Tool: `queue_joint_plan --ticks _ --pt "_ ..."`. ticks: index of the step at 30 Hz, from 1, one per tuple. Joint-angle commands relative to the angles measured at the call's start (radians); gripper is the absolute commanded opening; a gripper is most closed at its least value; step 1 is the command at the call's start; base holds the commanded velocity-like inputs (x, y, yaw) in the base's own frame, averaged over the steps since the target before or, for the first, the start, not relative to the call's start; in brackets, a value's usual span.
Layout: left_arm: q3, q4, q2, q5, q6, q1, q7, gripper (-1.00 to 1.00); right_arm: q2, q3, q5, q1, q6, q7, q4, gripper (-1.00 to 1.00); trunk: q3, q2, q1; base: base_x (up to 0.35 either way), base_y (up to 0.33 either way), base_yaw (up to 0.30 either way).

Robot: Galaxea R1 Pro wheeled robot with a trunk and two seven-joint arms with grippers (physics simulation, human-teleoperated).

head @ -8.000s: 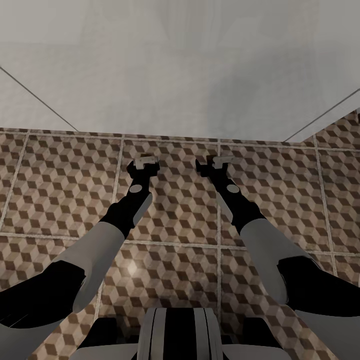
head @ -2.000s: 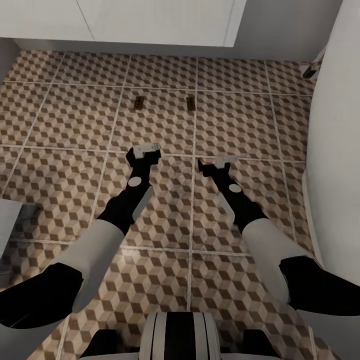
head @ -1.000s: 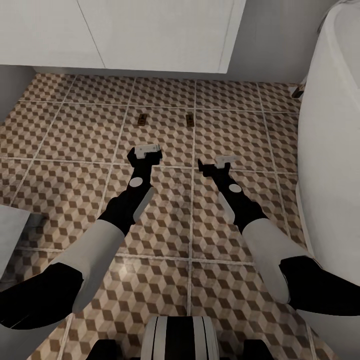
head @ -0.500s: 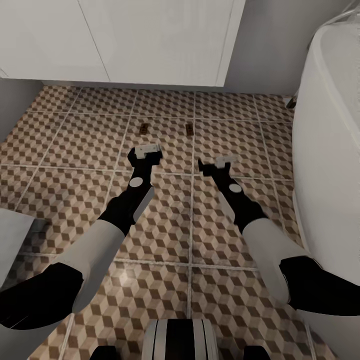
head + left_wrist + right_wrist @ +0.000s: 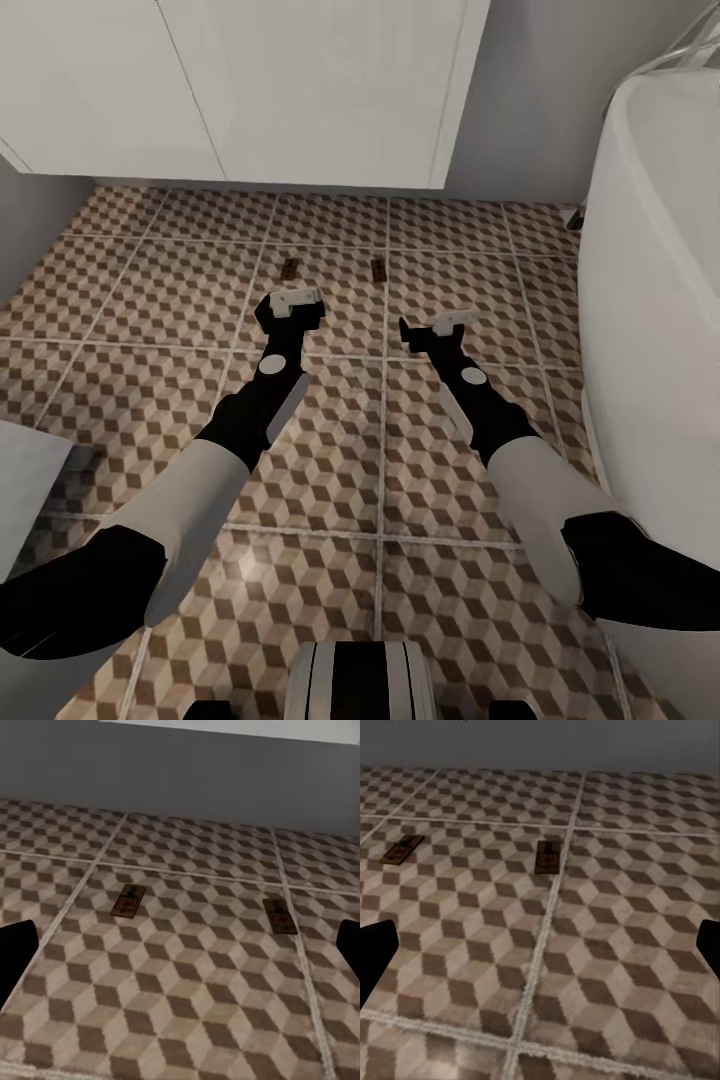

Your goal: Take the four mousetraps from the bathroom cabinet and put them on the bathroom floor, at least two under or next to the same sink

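While both arms are reaching forward over the brown-and-beige cube-patterned tiled bathroom floor [image 5: 150, 300], two small flat tan wooden mousetraps with dark metal parts are lying on it ahead of the pincers, one [image 5: 290, 267] beyond the left pincer [image 5: 293, 303] and the other [image 5: 379, 268] further right, well apart from each other on the same tile. The left pincer is standing with its fingers spread and nothing between them, and the right pincer [image 5: 437, 328] is likewise spread and holding nothing. A white flat-fronted vanity unit [image 5: 300, 90] is standing beyond the traps, and a white curved bathtub wall [image 5: 650, 350] is rising at the right.
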Motion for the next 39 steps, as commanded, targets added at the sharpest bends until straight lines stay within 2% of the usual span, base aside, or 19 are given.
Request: queue_joint_plan --ticks 1,12,23,39 --pt "-0.007 0.001 0.001 0.011 -0.006 -0.001 0.007 1.00 0.000 0.001 -0.002 -0.001 -0.003 0.002 0.001 1.00 0.001 0.000 0.000 0.000 0.000 0.000" --pt "-0.036 0.001 0.001 0.010 -0.006 -0.001 0.008 1.00 -0.002 0.001 -0.002 -0.001 -0.003 0.002 0.000 1.00 0.018 0.000 0.000 0.000 0.000 0.000" --pt "-0.040 0.001 0.001 0.010 -0.006 -0.001 0.008 1.00 -0.002 0.001 -0.002 -0.001 -0.003 0.002 -0.001 1.00 0.033 0.000 0.000 0.000 0.000 0.000" --pt "-0.041 0.002 0.001 0.011 -0.006 -0.001 0.008 1.00 -0.003 0.000 -0.002 -0.001 -0.003 0.002 -0.001 1.00 0.036 0.000 0.000 0.000 0.000 0.000"
